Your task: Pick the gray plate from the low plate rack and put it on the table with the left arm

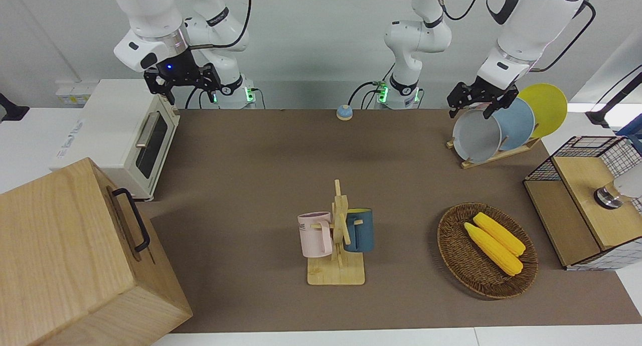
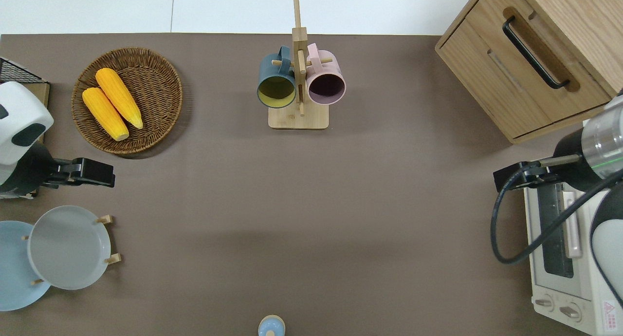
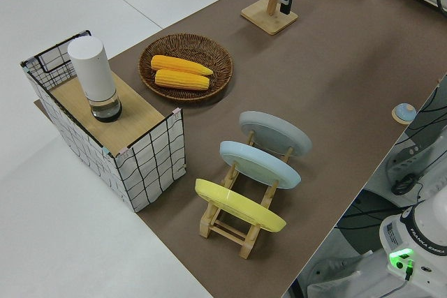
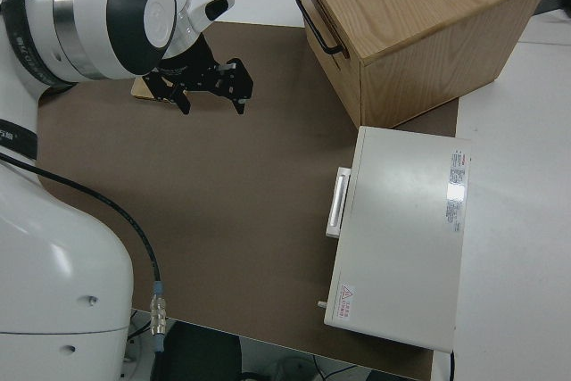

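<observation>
Step in hand looks like the approach: nothing picked yet. The round pale gray plate [image 2: 68,247] sits on edge, leaning, in the low light-wood peg rack [image 3: 241,225] at the left arm's end of the brown-matted tabletop [image 2: 311,204]; it's the slot farthest from the yellow plate [image 3: 237,205], with the sky-blue plate [image 3: 260,164] in the middle slot. Left arm's black two-finger pincer [image 1: 479,101] is up in the air; overhead puts it over bare mat between the rack and the round wicker basket [image 2: 127,100] holding two yellow corn cobs [image 2: 112,103], not over the plate itself. In the front view it sits close to the gray plate's top rim, but it's clear above it, not touching. Fingers read as parted, nothing between them. Right arm's pincer [image 1: 182,80] is parked; it's open. Next move, my read: bring the left pincer over the plate's upper rim, straddle the rim with one finger each side, clench, then lift along the peg line so the plate clears the pegs without dragging the rack or knocking the blue plate. Plenty of open mat toward the table's middle for set-down.
</observation>
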Tool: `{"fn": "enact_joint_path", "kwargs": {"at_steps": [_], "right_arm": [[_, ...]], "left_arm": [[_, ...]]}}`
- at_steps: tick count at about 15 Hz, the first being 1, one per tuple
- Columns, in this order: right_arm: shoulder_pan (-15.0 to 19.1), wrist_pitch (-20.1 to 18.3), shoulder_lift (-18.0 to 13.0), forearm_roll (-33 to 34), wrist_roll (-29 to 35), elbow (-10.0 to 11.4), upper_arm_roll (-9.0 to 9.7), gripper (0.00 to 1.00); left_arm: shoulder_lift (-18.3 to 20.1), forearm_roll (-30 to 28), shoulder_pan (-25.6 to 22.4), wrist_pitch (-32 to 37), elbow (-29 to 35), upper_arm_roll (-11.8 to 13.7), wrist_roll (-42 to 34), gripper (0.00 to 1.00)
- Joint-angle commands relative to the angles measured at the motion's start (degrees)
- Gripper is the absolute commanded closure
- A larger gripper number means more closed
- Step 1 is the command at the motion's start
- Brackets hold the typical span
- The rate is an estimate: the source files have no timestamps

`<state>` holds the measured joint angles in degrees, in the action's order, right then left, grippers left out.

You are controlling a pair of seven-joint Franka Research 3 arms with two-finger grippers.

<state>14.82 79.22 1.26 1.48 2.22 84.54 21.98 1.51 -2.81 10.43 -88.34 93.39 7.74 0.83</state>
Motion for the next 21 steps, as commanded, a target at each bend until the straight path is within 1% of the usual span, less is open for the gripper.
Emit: {"fn": "enact_joint_path", "kwargs": {"at_steps": [1,11,14,16,19,21], "right_arm": [[1.36,-0.64,-0.12,0.37,0.68,-0.42,1.13,0.017],[1.36,-0.64,-0.12,0.37,0.68,-0.34,1.22,0.017],[1.36,-0.64,-0.12,0.37,0.68,-0.34,1.22,0.017],[1.36,-0.64,-0.12,0.37,0.68,-0.42,1.13,0.017],[1.36,-0.64,-0.2,0.37,0.68,-0.42,1.22,0.017],[1.36,-0.64,-0.12,0.37,0.68,-0.42,1.22,0.017]], "left_arm": [[-0.27,-0.62,0.65,0.53,-0.22,1.14,-0.56,0.0],[-0.28,-0.36,0.82,0.71,0.04,1.05,-0.22,0.0],[0.16,-0.18,0.82,2.11,0.39,1.14,0.22,0.0],[1.04,-0.09,0.73,2.38,1.53,1.14,0.4,0.0],[4.02,0.08,0.73,1.59,5.47,1.14,0.4,0.0],[6.04,1.83,0.91,0.63,8.2,1.05,0.49,0.0]]}}
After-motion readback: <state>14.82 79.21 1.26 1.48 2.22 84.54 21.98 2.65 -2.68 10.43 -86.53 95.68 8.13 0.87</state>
